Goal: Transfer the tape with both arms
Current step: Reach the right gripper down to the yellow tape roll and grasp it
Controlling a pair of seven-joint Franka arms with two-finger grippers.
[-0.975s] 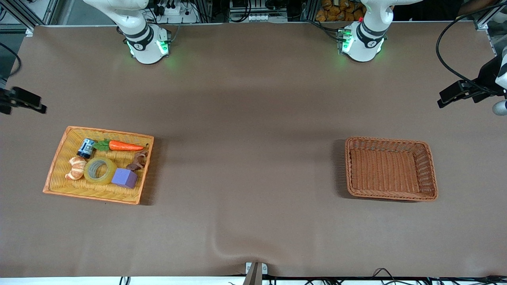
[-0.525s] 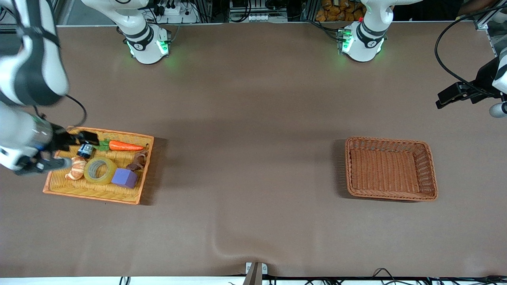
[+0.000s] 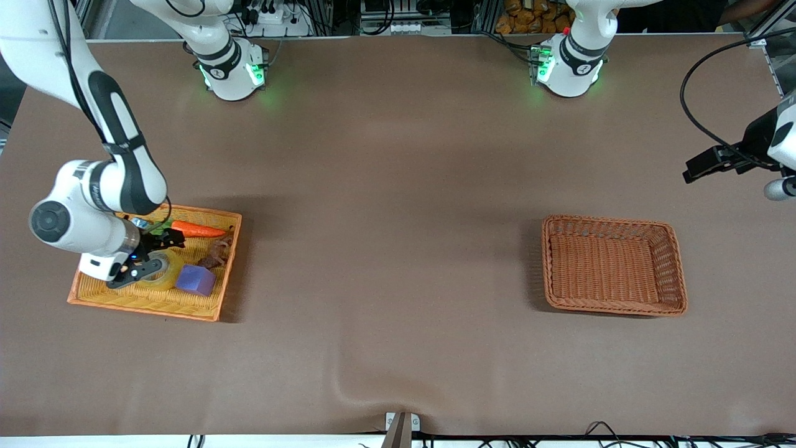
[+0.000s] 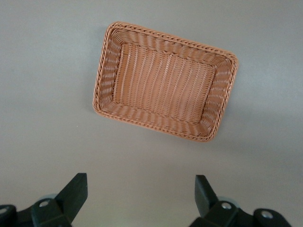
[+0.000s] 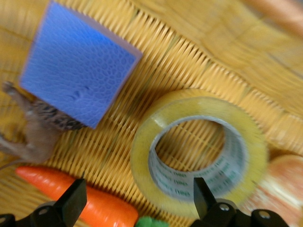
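Brown table (image 3: 398, 249): right claw (image 3: 144, 258) wide over tape (image 3: 163, 277); left claw (image 3: 706, 165) wide.

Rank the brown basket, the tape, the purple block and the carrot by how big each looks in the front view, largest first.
1. Brown basket, by far the largest.
2. Carrot, longest of the small items, though thin.
3. Purple block and tape: not ranked against each other, because the open right gripper over the tape covers part of it.

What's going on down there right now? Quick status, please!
Right gripper open over the tape in yellow basket. Left gripper open, waiting above brown basket. Purple block beside tape.
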